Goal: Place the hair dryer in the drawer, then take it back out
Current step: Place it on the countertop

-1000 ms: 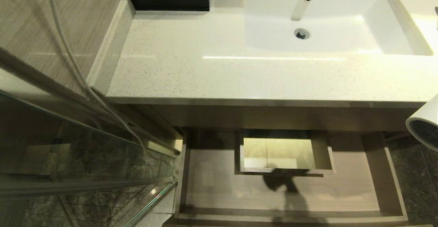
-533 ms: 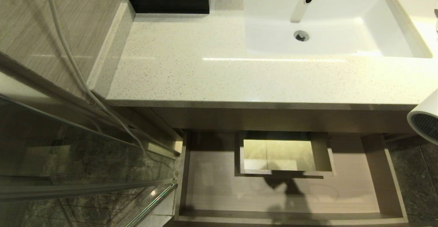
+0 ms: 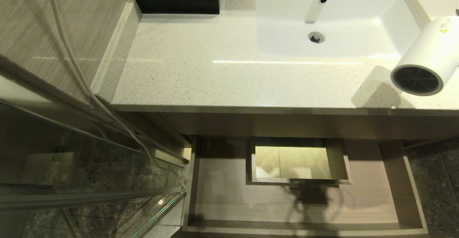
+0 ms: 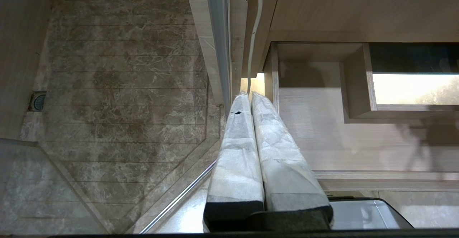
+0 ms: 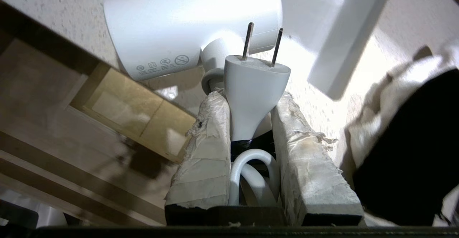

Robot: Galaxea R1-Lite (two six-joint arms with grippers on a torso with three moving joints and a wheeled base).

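Hair dryer (image 3: 428,57) risen above counter (image 3: 229,73); one drawer (image 3: 222,195).

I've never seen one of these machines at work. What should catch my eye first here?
The white hair dryer hangs in the air over the countertop, at the sink's right end. The right gripper is clamped on it, with the plug caught between its padded fingers. Below, the wooden drawer stands pulled open.

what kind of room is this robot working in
Most likely a bathroom: a white sink set in a speckled vanity countertop, a glass shower panel over marble floor, and a hair dryer above the open drawer.
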